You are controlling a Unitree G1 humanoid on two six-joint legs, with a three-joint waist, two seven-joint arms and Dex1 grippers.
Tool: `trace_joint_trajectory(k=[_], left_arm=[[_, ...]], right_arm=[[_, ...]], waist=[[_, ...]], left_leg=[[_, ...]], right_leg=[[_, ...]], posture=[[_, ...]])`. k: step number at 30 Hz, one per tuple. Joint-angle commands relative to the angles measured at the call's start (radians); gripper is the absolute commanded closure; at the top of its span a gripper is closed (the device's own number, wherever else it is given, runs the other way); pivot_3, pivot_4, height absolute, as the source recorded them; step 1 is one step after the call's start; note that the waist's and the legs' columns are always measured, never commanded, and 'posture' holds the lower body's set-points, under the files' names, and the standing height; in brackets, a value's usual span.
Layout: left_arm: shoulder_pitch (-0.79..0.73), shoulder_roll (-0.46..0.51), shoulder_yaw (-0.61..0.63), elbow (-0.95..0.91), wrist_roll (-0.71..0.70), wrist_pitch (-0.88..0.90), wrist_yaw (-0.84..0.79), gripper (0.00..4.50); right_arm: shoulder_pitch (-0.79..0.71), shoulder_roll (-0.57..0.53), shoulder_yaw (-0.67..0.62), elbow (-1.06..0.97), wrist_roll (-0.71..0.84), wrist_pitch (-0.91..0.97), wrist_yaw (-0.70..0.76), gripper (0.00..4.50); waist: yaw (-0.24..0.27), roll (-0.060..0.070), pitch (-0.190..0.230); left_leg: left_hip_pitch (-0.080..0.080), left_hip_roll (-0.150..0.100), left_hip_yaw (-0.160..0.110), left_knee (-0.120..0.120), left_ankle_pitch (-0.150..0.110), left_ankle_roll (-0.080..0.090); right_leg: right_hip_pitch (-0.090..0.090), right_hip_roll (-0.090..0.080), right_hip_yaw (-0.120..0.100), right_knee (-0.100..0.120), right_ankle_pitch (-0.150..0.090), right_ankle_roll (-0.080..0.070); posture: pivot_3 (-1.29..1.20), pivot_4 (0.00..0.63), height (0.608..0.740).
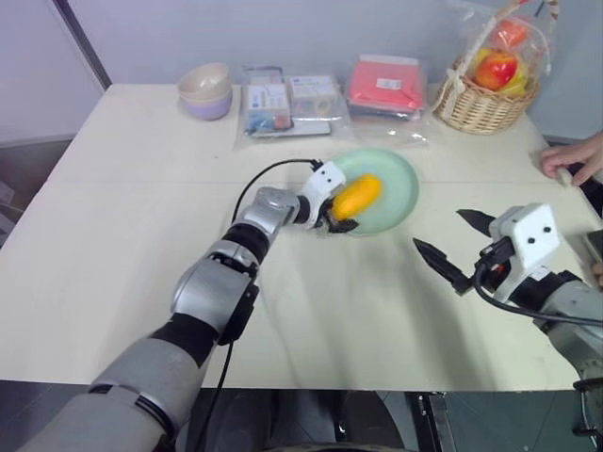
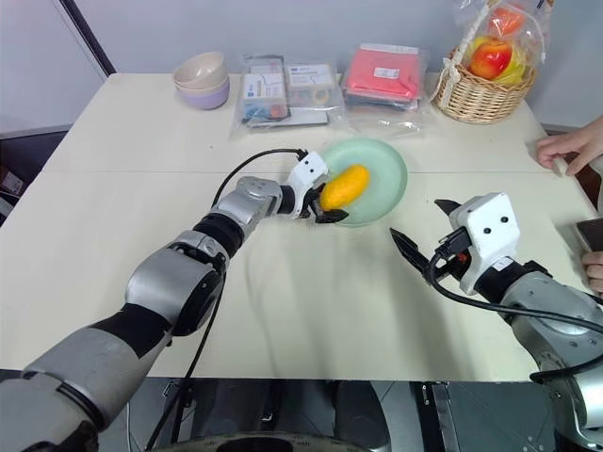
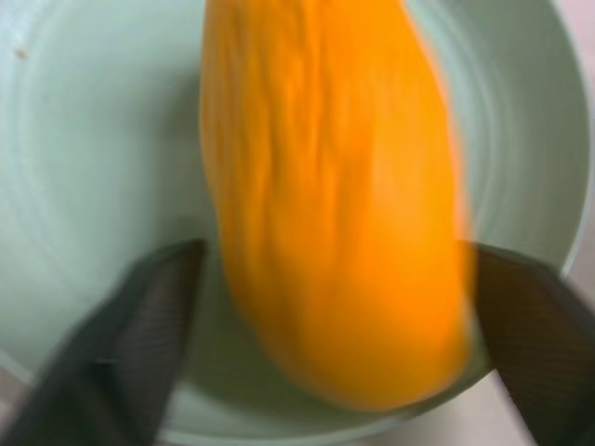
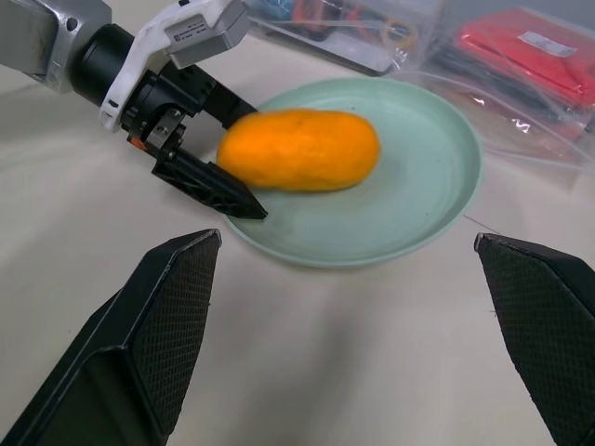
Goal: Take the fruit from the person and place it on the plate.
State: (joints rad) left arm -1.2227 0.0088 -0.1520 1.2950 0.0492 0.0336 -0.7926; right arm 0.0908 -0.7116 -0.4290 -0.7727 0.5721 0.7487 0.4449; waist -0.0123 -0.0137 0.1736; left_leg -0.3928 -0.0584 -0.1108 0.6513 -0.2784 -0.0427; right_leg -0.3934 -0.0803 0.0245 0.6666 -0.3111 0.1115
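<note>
The fruit (image 1: 358, 195), a wrinkled orange-yellow mango, lies on the pale green plate (image 1: 398, 179) at the table's middle. My left gripper (image 1: 349, 205) reaches over the plate's near-left rim and is open, one black finger (image 4: 209, 189) on each side of the mango (image 3: 335, 214) with a narrow gap to it. In the right wrist view the mango (image 4: 299, 150) rests lengthwise on the plate (image 4: 418, 186). My right gripper (image 1: 454, 242) hovers open and empty over the table, to the right of the plate. The person's hand (image 1: 573, 158) rests on the table's right edge.
Stacked beige and lilac bowls (image 1: 205, 90) stand at the back left. Plastic-wrapped packets (image 1: 287, 104) and a red packet (image 1: 386, 85) lie behind the plate. A wicker basket (image 1: 485, 99) of wrapped fruit sits at the back right.
</note>
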Motion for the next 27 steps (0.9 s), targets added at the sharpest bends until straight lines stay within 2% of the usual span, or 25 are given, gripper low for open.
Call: trace_joint_trajectory(k=[1, 10, 15, 16, 21, 24, 27], left_arm=[[-0.024, 0.001, 0.033, 0.004, 0.002, -0.005, 0.024, 0.07], [-0.079, 0.046, 0.177, -0.046, -0.101, 0.034, 0.013, 0.07], [-0.056, 0.101, 0.236, -0.205, -0.182, 0.157, -0.067, 0.07], [-0.028, 0.118, 0.227, -0.281, -0.194, 0.198, -0.101, 0.07], [0.242, 0.308, 0.179, -0.926, -0.301, 0.550, -0.230, 0.07], [0.394, 0.405, 0.191, -1.217, -0.353, 0.678, -0.205, 0.07], [0.506, 0.458, 0.234, -1.434, -0.413, 0.798, -0.139, 0.07]], right_arm=[[-0.007, -0.001, -0.031, -0.027, 0.008, -0.011, -0.006, 0.00], [-0.038, -0.021, -0.019, -0.001, 0.009, -0.011, 0.012, 0.00], [-0.046, -0.035, -0.015, 0.015, 0.005, -0.015, 0.036, 0.00], [-0.049, -0.040, -0.015, 0.020, 0.004, -0.016, 0.043, 0.00], [-0.073, -0.081, -0.010, 0.062, 0.002, -0.023, 0.093, 0.00], [-0.084, -0.098, -0.007, 0.088, -0.002, -0.031, 0.117, 0.00], [-0.100, -0.113, -0.001, 0.116, -0.003, -0.041, 0.138, 0.00]], waist=[[0.000, 0.000, 0.000], [-0.001, 0.000, 0.000], [-0.001, 0.000, 0.000], [-0.002, 0.000, 0.000], [-0.022, 0.001, 0.000], [-0.025, 0.001, -0.001], [-0.008, 0.001, -0.001]], left_leg=[[0.000, 0.000, 0.000, 0.000, 0.000, 0.000], [0.000, 0.000, 0.000, 0.000, 0.000, 0.000], [0.000, 0.000, 0.000, 0.000, 0.000, 0.000], [0.000, 0.000, 0.000, 0.000, 0.000, 0.000], [0.000, 0.003, 0.000, -0.001, 0.002, -0.004], [0.000, 0.003, -0.001, -0.001, 0.003, -0.004], [0.000, 0.003, -0.001, 0.000, 0.002, -0.004]], right_leg=[[0.000, 0.000, 0.000, 0.000, 0.000, 0.000], [-0.001, 0.000, 0.000, 0.000, 0.000, 0.000], [0.000, 0.000, 0.000, 0.001, 0.000, 0.000], [-0.001, 0.000, 0.000, 0.001, 0.000, 0.000], [-0.002, 0.001, 0.002, 0.001, 0.000, 0.000], [-0.002, 0.002, 0.002, 0.002, 0.000, 0.000], [0.000, 0.000, 0.002, 0.002, 0.000, 0.000]], posture=[[0.00, 0.150, 0.740], [0.00, 0.150, 0.740], [0.00, 0.150, 0.740], [0.00, 0.150, 0.740], [0.00, 0.150, 0.740], [0.00, 0.150, 0.740], [0.00, 0.150, 0.740]])
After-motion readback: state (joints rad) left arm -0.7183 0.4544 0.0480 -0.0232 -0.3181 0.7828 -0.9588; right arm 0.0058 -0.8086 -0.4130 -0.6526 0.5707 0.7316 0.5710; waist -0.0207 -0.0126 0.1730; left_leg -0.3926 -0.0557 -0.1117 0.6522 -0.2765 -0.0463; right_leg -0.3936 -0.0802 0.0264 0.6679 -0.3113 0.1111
